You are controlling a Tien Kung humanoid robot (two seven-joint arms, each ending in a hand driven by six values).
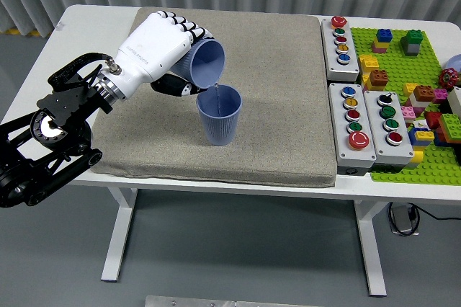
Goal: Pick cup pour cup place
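Looking down from the head camera, I log this, near to far:

Left arm: my black jointed arm (50, 134) enters from the lower left corner and reaches up over the left part of the white tabletop (86, 40).

Standing cup: a blue ribbed plastic cup (219, 114) sits upright on the grey fabric mat (281, 91), nearer the mat's front edge than its back edge and a little left of its middle.

Left hand: the white five-fingered left hand (155, 51) is clenched around a second blue plastic cup (204, 62). I see dark fingertips wrapped under and over that cup's body.

Held cup: it is tipped on its side, mouth facing right and down, lifted off the mat, with its lower lip just above the standing cup's rear left rim. I see a thin thread of liquid between the two rims.

Mat: it covers the middle of the tabletop, from near the front edge to near the back edge.

Button boxes: three grey boxes with coloured push buttons (358, 109) lie just beside the mat's right edge, two toward the front, one toward the back.

Brick plate: a green studded baseplate with coloured toy bricks (410, 69) fills the tabletop's right edge.

Right hand: not in my view.
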